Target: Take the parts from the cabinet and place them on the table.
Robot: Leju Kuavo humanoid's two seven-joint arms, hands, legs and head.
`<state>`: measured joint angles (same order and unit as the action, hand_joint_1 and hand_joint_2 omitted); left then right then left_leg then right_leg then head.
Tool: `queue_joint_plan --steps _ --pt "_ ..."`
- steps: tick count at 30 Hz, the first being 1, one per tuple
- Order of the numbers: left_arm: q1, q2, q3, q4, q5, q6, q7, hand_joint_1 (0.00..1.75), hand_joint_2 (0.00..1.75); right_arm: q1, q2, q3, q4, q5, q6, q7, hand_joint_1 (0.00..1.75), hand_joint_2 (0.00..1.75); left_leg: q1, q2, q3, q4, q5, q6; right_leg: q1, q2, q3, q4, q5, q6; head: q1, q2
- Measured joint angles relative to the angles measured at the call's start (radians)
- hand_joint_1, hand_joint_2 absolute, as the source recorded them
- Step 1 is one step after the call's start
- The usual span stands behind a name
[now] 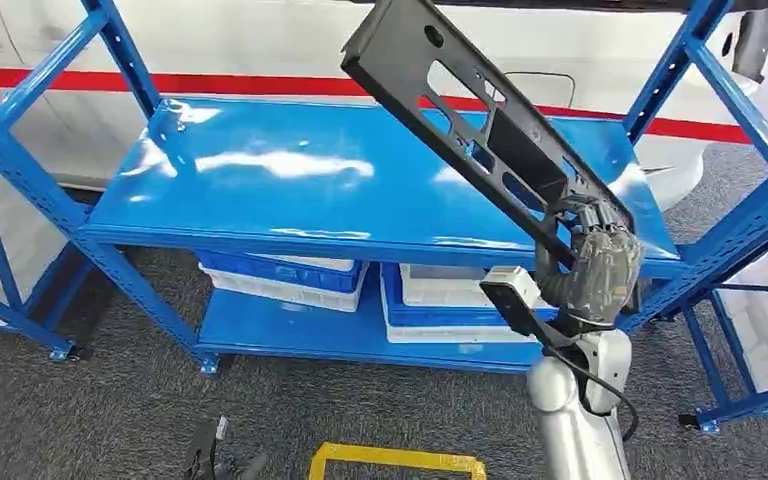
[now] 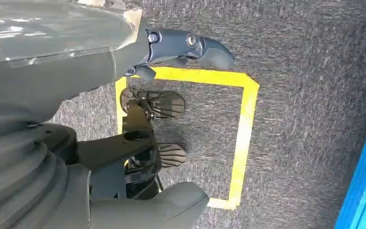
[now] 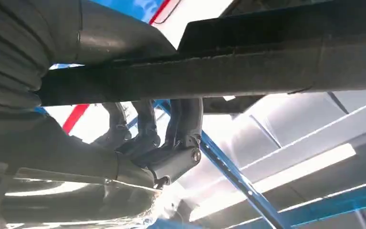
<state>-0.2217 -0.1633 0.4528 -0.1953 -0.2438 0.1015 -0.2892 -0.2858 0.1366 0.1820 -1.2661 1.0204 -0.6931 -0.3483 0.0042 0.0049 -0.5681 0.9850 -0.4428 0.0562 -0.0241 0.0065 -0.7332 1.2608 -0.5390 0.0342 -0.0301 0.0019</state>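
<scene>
Right hand (image 1: pixel 600 268) is gripping the long black part (image 1: pixel 480 130) at its lower end, raising it tilted above the blue shelf (image 1: pixel 290 180); stiff metal, likely heavy and levering hard. Left hand (image 2: pixel 171 52) is hanging over the floor, holding nothing. Fingers (image 3: pixel 181 133) are curling round the part's (image 3: pixel 248 71) edge.

No text or labels can be read

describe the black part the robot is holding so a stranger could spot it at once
Find the blue shelving rack. Above the right end of its glossy middle shelf, the right robot hand grips a long black metal bracket, slanting up and left. Unlike the bins below, it is flat, dark, and pierced with cut-out slots.
</scene>
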Motion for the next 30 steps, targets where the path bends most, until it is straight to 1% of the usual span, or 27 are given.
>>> queue_joint_plan --steps 1,2,3,4,5,6,7,8,10,11,12,13,15,16,17,18,19,20,21,22,23,24,25,26,27,28,30 --pt "0.000 0.000 0.000 0.000 0.000 0.000 0.000 0.00 1.75 0.007 -0.002 0.000 -0.003 0.000 0.000 0.000 1.75 1.75 -0.002 0.000 -0.003 0.000 0.002 0.002 0.001 0.000 -0.021 0.055 -0.017 0.002 0.002 0.000" --pt "0.001 0.000 0.001 0.000 0.000 0.000 0.000 0.00 1.75 0.012 -0.005 -0.001 -0.004 0.000 0.000 0.000 1.75 1.75 -0.004 0.000 -0.004 0.000 0.002 0.002 0.001 0.000 -0.022 0.063 -0.016 0.008 0.001 0.000" --pt "0.002 0.000 0.001 0.000 0.000 0.000 0.000 0.00 1.75 0.016 -0.006 -0.001 -0.005 0.000 0.000 0.000 1.75 1.75 -0.004 -0.001 -0.004 0.001 0.003 0.002 0.002 0.000 0.007 0.022 -0.001 0.013 0.003 0.000" --pt "0.001 0.000 0.002 0.000 0.000 0.000 0.000 0.00 1.75 0.018 -0.007 -0.001 -0.008 0.000 0.000 0.000 1.75 1.75 -0.005 -0.002 -0.003 0.001 0.003 0.001 0.003 0.000 0.061 -0.071 0.032 0.019 0.002 0.000" --pt "0.001 0.000 0.002 0.000 0.000 0.000 0.000 0.00 1.75 0.017 -0.007 -0.001 -0.012 0.000 0.000 0.000 1.75 1.75 -0.006 -0.002 -0.002 0.002 0.004 0.001 0.005 -0.001 0.113 -0.166 0.062 0.022 0.003 0.000" --pt "0.000 -0.001 0.002 0.000 0.000 -0.001 0.000 0.00 1.75 0.016 -0.007 -0.001 -0.018 0.000 0.000 0.000 1.75 1.75 -0.007 -0.002 -0.002 0.003 0.003 -0.001 0.008 -0.005 0.164 -0.260 0.083 0.017 0.004 0.000" --pt "0.000 -0.001 0.002 0.000 0.000 -0.001 -0.001 0.00 1.75 0.016 -0.007 -0.001 -0.020 0.000 0.000 0.000 1.75 1.75 -0.016 -0.002 -0.006 0.006 0.002 -0.007 0.012 -0.005 0.177 -0.270 0.083 0.008 0.002 0.000" --pt "0.000 -0.001 0.002 0.000 0.000 -0.001 -0.001 0.00 1.75 0.016 -0.008 -0.002 -0.023 0.000 0.000 0.000 1.75 1.75 -0.014 -0.002 -0.008 0.006 0.005 -0.012 0.014 -0.004 0.172 -0.272 0.086 0.003 0.003 0.000" --pt "0.001 -0.002 0.002 0.000 0.000 -0.001 -0.001 0.00 1.75 0.018 -0.010 -0.003 -0.024 0.000 0.000 0.000 1.75 1.75 -0.011 -0.002 -0.008 0.003 0.009 -0.020 0.016 -0.004 0.168 -0.270 0.089 -0.002 0.002 0.000" --pt "0.000 -0.002 0.002 0.000 0.000 -0.001 -0.001 0.00 1.75 0.018 -0.010 -0.004 -0.027 0.000 0.000 0.000 1.75 1.75 -0.012 -0.003 -0.009 0.005 0.007 -0.026 0.006 -0.004 0.168 -0.278 0.094 -0.010 0.002 0.000" --pt "0.000 0.000 0.002 0.000 0.000 -0.001 -0.002 0.00 1.75 0.018 -0.010 -0.004 -0.030 -0.003 0.000 0.000 1.75 1.75 -0.008 -0.006 -0.015 0.018 -0.009 -0.034 0.000 -0.004 0.170 -0.280 0.098 -0.015 0.003 0.000" --pt "-0.001 0.000 0.003 0.000 0.002 -0.001 -0.003 0.00 1.75 0.021 -0.009 -0.004 -0.035 -0.009 0.000 -0.001 1.75 1.75 -0.006 -0.006 -0.035 0.070 -0.050 -0.042 -0.002 -0.005 0.168 -0.280 0.099 -0.020 -0.002 0.000" --pt "0.000 0.002 0.008 0.000 0.006 -0.001 -0.004 0.00 1.75 0.043 -0.010 -0.006 -0.047 -0.020 0.000 -0.003 1.75 1.75 0.001 -0.007 -0.107 0.231 -0.135 -0.054 -0.002 -0.007 0.165 -0.279 0.099 -0.021 -0.005 0.000" --pt "0.002 0.002 0.010 0.000 0.008 -0.001 -0.004 0.00 1.75 0.063 -0.010 -0.006 -0.057 -0.025 0.000 -0.003 1.75 1.75 0.005 -0.007 -0.135 0.294 -0.156 -0.059 -0.002 -0.007 0.164 -0.279 0.100 -0.020 -0.006 0.000" --pt "0.003 0.003 0.010 0.000 0.008 0.002 -0.004 0.00 1.75 0.086 -0.010 -0.008 -0.066 -0.028 0.000 -0.008 1.75 1.75 0.009 -0.007 -0.144 0.317 -0.155 -0.063 -0.002 -0.008 0.163 -0.279 0.100 -0.020 -0.006 0.000" --pt "0.004 0.005 0.011 0.000 0.009 0.003 -0.004 0.00 1.75 0.112 -0.010 -0.008 -0.078 -0.032 0.000 -0.014 1.75 1.75 0.013 -0.007 -0.130 0.293 -0.133 -0.065 -0.004 -0.008 0.163 -0.278 0.099 -0.020 -0.006 0.000" --pt "0.005 0.006 0.014 0.000 0.009 0.005 -0.004 0.00 1.75 0.137 -0.010 -0.010 -0.093 -0.038 0.000 -0.021 1.75 1.75 0.017 -0.007 -0.091 0.222 -0.090 -0.067 -0.007 -0.008 0.164 -0.276 0.100 -0.019 -0.006 0.000" --pt "0.004 0.008 0.016 0.000 0.009 0.005 -0.005 0.00 1.75 0.152 -0.010 -0.010 -0.101 -0.040 0.000 -0.026 1.75 1.75 0.020 -0.007 -0.056 0.155 -0.058 -0.069 -0.009 -0.008 0.164 -0.275 0.099 -0.019 -0.006 0.000" --pt "0.004 0.010 0.017 0.000 0.011 0.006 -0.006 0.00 1.75 0.169 -0.010 -0.012 -0.115 -0.043 0.000 -0.032 1.75 1.75 0.024 -0.007 -0.011 0.072 -0.022 -0.070 -0.011 -0.006 0.164 -0.272 0.099 -0.018 -0.007 0.000" --pt "0.004 0.011 0.020 0.000 0.011 0.006 -0.010 0.00 1.75 0.195 -0.010 -0.015 -0.136 -0.045 0.000 -0.040 1.75 1.75 0.020 -0.014 0.019 0.015 -0.029 -0.075 0.000 -0.005 0.159 -0.269 0.098 -0.010 -0.008 0.000" --pt "0.004 0.011 0.024 0.000 0.012 0.007 -0.014 0.00 1.75 0.214 -0.010 -0.019 -0.151 -0.045 0.000 -0.045 1.75 1.75 0.018 -0.015 0.014 0.013 -0.025 -0.064 0.001 -0.004 0.156 -0.268 0.100 -0.003 -0.008 0.000" --pt "0.006 0.013 0.026 0.000 0.012 0.008 -0.015 0.00 1.75 0.232 -0.010 -0.021 -0.164 -0.045 0.000 -0.052 1.75 1.75 0.014 -0.015 0.012 0.013 -0.025 -0.060 0.001 -0.004 0.157 -0.273 0.104 0.003 -0.007 0.000" --pt "0.008 0.015 0.027 0.000 0.014 0.011 -0.019 0.00 1.75 0.254 -0.010 -0.024 -0.179 -0.045 0.000 -0.064 1.75 1.75 0.008 -0.015 0.010 0.013 -0.022 -0.051 -0.002 -0.004 0.159 -0.279 0.109 0.010 -0.009 0.000" --pt "0.007 0.016 0.028 0.000 0.015 0.014 -0.024 0.00 1.75 0.273 -0.009 -0.028 -0.198 -0.046 0.000 -0.077 1.75 1.75 0.008 -0.014 0.009 0.009 -0.016 -0.040 -0.004 -0.004 0.158 -0.280 0.111 0.018 -0.008 0.000" --pt "0.008 0.016 0.030 0.000 0.016 0.015 -0.026 0.00 1.75 0.291 -0.010 -0.033 -0.219 -0.047 0.000 -0.091 1.75 1.75 0.015 -0.012 0.009 0.002 -0.008 -0.028 -0.010 -0.005 0.144 -0.268 0.099 0.020 -0.008 0.000" --pt "0.007 0.016 0.032 0.000 0.016 0.016 -0.029 0.00 1.75 0.303 -0.009 -0.036 -0.237 -0.046 0.000 -0.097 1.75 1.75 0.013 -0.012 0.007 0.001 -0.006 -0.020 -0.008 -0.006 0.129 -0.229 0.070 0.015 -0.006 0.000" --pt "0.009 0.016 0.035 0.000 0.020 0.020 -0.035 0.00 1.75 0.320 -0.010 -0.038 -0.264 -0.046 0.000 -0.103 1.75 1.75 0.010 -0.009 0.000 0.002 -0.001 -0.011 -0.006 -0.005 0.062 -0.071 -0.006 0.004 0.000 0.000"
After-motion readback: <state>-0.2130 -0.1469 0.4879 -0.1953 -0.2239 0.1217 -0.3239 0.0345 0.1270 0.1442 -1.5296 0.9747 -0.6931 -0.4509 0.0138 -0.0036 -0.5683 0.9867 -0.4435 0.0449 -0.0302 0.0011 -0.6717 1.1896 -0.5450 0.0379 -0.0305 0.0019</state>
